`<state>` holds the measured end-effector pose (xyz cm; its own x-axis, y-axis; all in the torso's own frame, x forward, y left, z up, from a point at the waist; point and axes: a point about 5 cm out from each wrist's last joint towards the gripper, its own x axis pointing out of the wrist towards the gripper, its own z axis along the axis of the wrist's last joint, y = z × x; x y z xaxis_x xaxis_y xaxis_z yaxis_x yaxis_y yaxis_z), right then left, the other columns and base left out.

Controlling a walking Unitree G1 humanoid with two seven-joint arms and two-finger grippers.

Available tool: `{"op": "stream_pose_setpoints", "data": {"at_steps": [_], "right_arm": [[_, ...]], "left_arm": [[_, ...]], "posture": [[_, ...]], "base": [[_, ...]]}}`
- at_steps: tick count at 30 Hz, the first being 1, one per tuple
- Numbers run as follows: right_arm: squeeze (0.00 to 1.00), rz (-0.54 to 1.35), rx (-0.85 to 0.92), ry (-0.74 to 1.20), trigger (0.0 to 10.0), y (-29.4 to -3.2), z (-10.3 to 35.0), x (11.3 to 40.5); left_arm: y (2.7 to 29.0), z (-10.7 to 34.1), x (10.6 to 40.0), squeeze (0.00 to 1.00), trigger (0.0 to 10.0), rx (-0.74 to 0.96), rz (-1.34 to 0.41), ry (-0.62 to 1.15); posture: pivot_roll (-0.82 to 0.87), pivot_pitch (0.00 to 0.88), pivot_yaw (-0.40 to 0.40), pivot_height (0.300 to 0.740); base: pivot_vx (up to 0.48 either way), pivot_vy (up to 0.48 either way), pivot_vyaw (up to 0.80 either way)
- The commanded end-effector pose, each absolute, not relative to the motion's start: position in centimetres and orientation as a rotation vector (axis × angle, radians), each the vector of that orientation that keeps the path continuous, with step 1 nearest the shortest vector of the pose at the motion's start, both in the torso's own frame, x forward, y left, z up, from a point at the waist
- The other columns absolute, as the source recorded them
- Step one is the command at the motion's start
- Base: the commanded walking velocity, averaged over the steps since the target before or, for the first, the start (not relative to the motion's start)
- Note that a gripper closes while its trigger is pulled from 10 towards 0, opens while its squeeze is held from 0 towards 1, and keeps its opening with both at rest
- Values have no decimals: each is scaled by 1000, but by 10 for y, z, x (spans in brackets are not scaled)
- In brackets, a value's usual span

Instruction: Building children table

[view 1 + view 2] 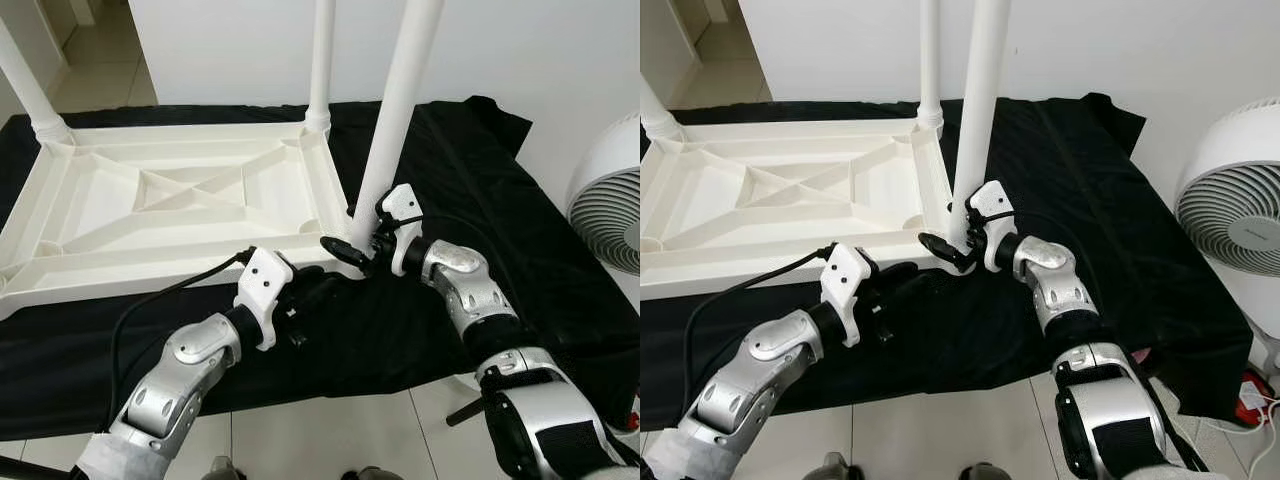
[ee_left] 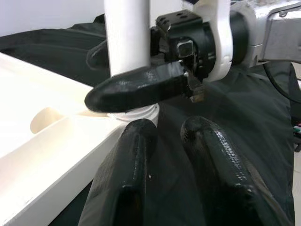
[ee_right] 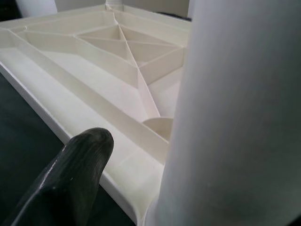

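Silver forearms fill the near edge of the head views, both reaching to the near right corner of the upturned table top [image 1: 160, 200], which lies white and ribbed side up on a black cloth [image 1: 470, 200] spread over a work table. Far left: one leg [image 1: 25, 85] stands seated in its corner socket. Left-centre: left gripper [image 1: 318, 292] hovers low over the cloth just beside the table top's near edge, fingers close together with a narrow gap, holding nothing; its wrist view looks along the fingers [image 2: 136, 179] toward the leg base. Centre back: a second leg [image 1: 321, 60] stands upright in the far right corner. Right of centre: the third leg [image 1: 400, 110] stands at the near right corner, tilted slightly; right gripper [image 1: 352, 250] clasps it low down, one finger [image 2: 136, 87] across the front of the tube, the other behind. Collar at the leg's foot sits at the socket; whether it is fully home, cannot tell. Far right: white fan [image 1: 610, 195] against the wall, well apart from the work. Progress, as judged: three legs up, the third under seating. Near left corner socket [image 1: 648, 243] looks empty, so a fourth leg remains, then turning the table upright.
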<state>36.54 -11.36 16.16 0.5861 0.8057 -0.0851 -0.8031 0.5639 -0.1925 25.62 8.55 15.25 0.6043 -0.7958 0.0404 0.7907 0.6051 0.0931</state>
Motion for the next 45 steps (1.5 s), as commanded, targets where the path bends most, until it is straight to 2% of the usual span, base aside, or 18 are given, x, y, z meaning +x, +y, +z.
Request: {"op": "stream_pose_setpoints", "data": {"at_steps": [1, 5, 6, 10, 11, 13, 14, 28, 29, 30, 31, 35, 37, 40, 42, 44, 45], "right_arm": [[0, 984, -241, 15, 10000, -106, 157, 365], [0, 1007, -247, 50, 10000, -107, 148, 364], [0, 1014, -249, 60, 9059, -108, 146, 363], [0, 1018, -250, 65, 9059, -109, 145, 362], [0, 1020, -248, 68, 2745, -110, 143, 362], [0, 1022, -245, 69, 2745, -111, 143, 362], [0, 1022, -236, 70, 0, -113, 142, 362], [0, 997, -193, 73, 0, -123, 138, 362], [0, 969, -195, 67, 824, -126, 138, 363], [0, 882, -201, 58, 10000, -127, 139, 366], [0, 882, -201, 58, 10000, -127, 139, 366], [0, 657, -154, 29, 10000, -122, 140, 370], [0, 657, -154, 29, 10000, -122, 140, 370], [0, 516, -59, 17, 10000, -110, 138, 363], [0, 516, -59, 17, 10000, -110, 138, 363], [0, 348, -18, -6, 10000, -103, 138, 354], [0, 348, -18, -6, 10000, -103, 138, 354]], "left_arm": [[84, 155, 255, 0, 10000, 78, -965, -90], [85, 155, 254, 0, 10000, 82, -959, -91], [85, 155, 254, 0, 10000, 82, -959, -91], [85, 155, 254, 0, 10000, 82, -959, -91], [85, 155, 254, 0, 10000, 82, -960, -90], [85, 155, 254, 0, 10000, 81, -961, -90], [84, 155, 255, 0, 10000, 81, -964, -90], [83, 155, 255, 0, 10000, 78, -975, -88], [83, 155, 255, 0, 10000, 78, -976, -88], [83, 155, 254, 0, 10000, 77, -975, -87], [83, 155, 254, 0, 10000, 77, -975, -87], [82, 153, 251, 0, 10000, 71, -974, -81], [82, 153, 251, 0, 10000, 71, -974, -81], [82, 152, 249, 0, 10000, 65, -975, -77], [82, 152, 249, 0, 10000, 65, -975, -77], [81, 151, 248, 0, 10000, 61, -979, -74], [81, 151, 248, 0, 10000, 61, -979, -74]], "posture": [[29, 38, -25, 740], [29, 38, -25, 740], [29, 38, -25, 740], [29, 38, -25, 740], [29, 38, -25, 740], [29, 38, -25, 740], [27, 40, -22, 740], [14, 44, -14, 740], [14, 48, -16, 740], [16, 56, -21, 740], [16, 56, -21, 740], [16, 61, -24, 740], [16, 61, -24, 740], [13, 71, -25, 740], [13, 71, -25, 740], [10, 69, -29, 740], [10, 69, -29, 740]], "base": [[0, 0, 0], [0, 0, 0], [0, 0, 0], [0, 0, 0], [0, 0, 0], [0, 0, 0], [0, 0, 0], [0, 0, 0], [0, 0, 0], [0, 0, 0], [0, 0, 0], [0, 0, 0], [0, 0, 0], [0, 0, 0], [0, 0, 0], [0, 0, 0], [0, 0, 0]]}}
